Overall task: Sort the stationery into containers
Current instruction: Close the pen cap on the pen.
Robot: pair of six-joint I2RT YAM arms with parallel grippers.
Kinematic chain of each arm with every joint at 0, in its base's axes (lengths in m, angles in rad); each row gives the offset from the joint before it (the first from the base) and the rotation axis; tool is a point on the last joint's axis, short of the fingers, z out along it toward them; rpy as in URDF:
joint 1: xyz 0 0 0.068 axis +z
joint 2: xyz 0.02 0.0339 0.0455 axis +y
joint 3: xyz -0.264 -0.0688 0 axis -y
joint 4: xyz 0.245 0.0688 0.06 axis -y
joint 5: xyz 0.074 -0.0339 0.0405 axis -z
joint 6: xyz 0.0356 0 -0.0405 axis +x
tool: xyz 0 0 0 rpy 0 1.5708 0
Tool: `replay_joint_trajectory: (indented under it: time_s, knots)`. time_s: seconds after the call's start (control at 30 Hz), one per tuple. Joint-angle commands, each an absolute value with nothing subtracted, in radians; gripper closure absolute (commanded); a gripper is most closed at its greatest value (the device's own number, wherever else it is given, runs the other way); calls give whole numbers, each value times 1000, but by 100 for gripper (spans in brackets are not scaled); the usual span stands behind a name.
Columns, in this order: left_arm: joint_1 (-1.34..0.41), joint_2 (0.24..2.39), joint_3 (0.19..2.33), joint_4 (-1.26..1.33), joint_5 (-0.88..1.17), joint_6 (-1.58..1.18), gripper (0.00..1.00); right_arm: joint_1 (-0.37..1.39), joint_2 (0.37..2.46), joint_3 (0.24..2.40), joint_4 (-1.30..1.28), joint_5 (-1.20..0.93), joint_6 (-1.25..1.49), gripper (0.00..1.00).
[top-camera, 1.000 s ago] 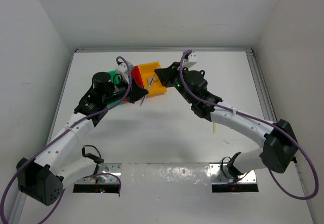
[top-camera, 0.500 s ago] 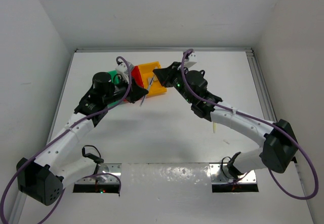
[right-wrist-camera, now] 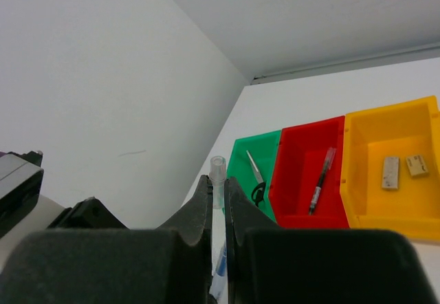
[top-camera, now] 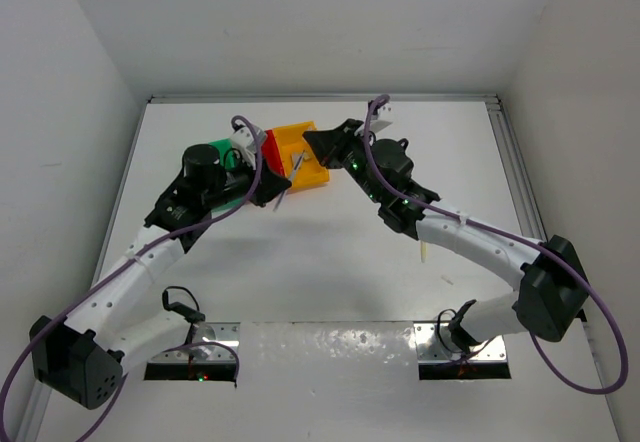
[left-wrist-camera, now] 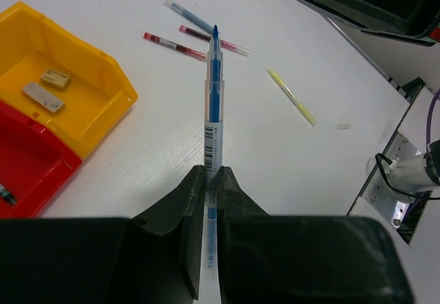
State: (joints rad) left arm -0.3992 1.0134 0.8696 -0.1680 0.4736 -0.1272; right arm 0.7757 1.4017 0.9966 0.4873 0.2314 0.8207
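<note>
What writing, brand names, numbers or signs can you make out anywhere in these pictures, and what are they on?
No word or number can be read.
Barcode on the blue pen held in the left claw: bars show, the print beside them is too small to read.
Nothing else shows any writing.

One camera up high, two riding on the wrists.
The top camera looks down from above and behind the arms and sees the whole desk. The left wrist camera sits close behind the left pincer, facing about 4 o'clock. The right one sits behind the right pincer, facing about 10 o'clock. All three see the yellow bin and red bin.
</note>
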Motion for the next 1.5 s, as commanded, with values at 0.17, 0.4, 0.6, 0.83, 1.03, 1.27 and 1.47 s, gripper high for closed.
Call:
replay_joint_trajectory:
  time_s: [0.17,0.4,0.6,0.83,1.03,1.27,1.47]
  knots:
    - [-419,977,897,-140,463,-101,100,792,1390,989,568,235,835,100]
    - [-419,940,885,-117,442,-86,100,793,1367,976,555,255,805,100]
    - [-419,862,813,21,417,-74,100,822,1333,997,560,229,668,100]
    - [-428,798,669,260,531,-34,100,856,1233,1029,522,177,473,100]
    - [-468,798,580,490,546,-133,100,891,1190,1057,476,146,362,100]
    - [-491,785,542,604,503,-245,100,928,1193,1068,463,185,299,100]
    - [-491,753,543,583,477,-272,100,937,1177,1063,456,213,268,100]
